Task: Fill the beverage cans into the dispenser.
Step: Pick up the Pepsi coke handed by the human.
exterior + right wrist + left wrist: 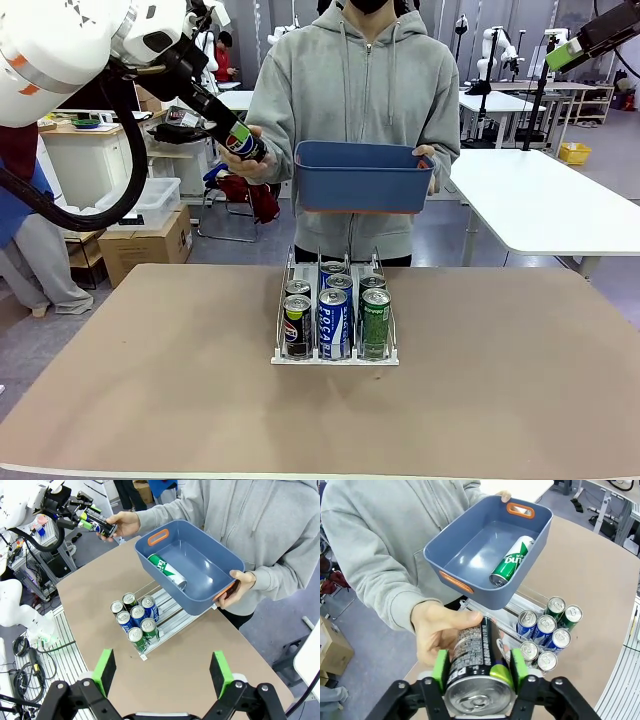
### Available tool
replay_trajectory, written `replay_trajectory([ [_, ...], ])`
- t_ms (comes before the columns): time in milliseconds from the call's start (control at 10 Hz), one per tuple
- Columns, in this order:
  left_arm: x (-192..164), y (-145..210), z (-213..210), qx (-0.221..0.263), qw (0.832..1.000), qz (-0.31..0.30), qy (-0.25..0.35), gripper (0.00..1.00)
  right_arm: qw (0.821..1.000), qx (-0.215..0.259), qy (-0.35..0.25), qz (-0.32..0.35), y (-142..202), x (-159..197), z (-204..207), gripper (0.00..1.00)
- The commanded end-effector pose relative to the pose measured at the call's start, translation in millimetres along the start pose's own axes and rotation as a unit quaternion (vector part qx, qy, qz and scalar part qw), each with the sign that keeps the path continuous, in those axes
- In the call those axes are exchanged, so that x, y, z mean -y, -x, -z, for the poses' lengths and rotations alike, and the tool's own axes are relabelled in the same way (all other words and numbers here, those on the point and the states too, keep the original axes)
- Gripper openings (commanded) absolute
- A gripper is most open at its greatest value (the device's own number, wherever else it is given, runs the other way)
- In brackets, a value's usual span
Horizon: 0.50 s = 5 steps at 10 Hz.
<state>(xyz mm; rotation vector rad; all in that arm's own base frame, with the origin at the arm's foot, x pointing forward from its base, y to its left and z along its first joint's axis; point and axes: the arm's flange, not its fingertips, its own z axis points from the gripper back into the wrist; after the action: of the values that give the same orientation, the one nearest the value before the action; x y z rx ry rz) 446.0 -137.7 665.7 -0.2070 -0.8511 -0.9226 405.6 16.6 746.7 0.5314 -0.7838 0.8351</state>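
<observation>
Count: nine beverage cans, three black, three blue, three green.

Dispenser [335, 358] sits mid-counter [150, 380] and holds seven cans, all upright.
- 9 o'clock lane, seen from my front camera: two black cans [297, 328].
- Middle lane: three blue cans [333, 322].
- 3 o'clock lane: two green cans [375, 320].

One blue tub [360, 180] is held off the counter by the person, at 12 o'clock from the dispenser. It holds a single green can [512, 560], lying on its side.

My left end effector [479, 672] is up at 11 o'clock from the dispenser, above the far counter edge. Its green pads are clamped on either side of one black Pepsi can [470, 650], silver end toward the wrist camera. The person's hand [437, 632] is wrapped round the far end of the same can.

My right end effector [162, 672] has its pads spread wide with nothing between them. It looks down on the counter from high up, the dispenser at 12 o'clock in its view.
</observation>
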Motion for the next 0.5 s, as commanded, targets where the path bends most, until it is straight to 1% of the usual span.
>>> replay_trajectory([
  [0, 0.9, 4.0, 1.3, -0.007, 1.0, -0.008, -0.02, 0.0, 1.0, 0.0, 0.0, 0.001, 0.5, -0.2, 0.5, 1.0],
  [100, 0.2, 5.1, 0.6, -0.008, 1.0, -0.009, -0.022, 0.13, 1.0, 0.0, 0.0, 0.001, 0.5, -0.2, 0.5, 1.0],
  [200, 0.8, 5.8, 0.5, -0.01, 1.0, -0.012, -0.023, 0.03, 1.0, 0.0, 0.0, 0.001, 0.5, -0.2, 0.5, 1.0],
  [300, 0.6, 6.0, 0.5, -0.011, 1.0, -0.013, -0.023, 0.0, 1.0, 0.0, 0.0, 0.001, 0.5, -0.2, 0.5, 1.0],
  [400, 0.3, 6.5, -1.4, -0.013, 0.999, -0.011, -0.027, 0.0, 1.0, 0.0, 0.0, 0.001, 0.5, -0.2, 0.5, 1.0],
])
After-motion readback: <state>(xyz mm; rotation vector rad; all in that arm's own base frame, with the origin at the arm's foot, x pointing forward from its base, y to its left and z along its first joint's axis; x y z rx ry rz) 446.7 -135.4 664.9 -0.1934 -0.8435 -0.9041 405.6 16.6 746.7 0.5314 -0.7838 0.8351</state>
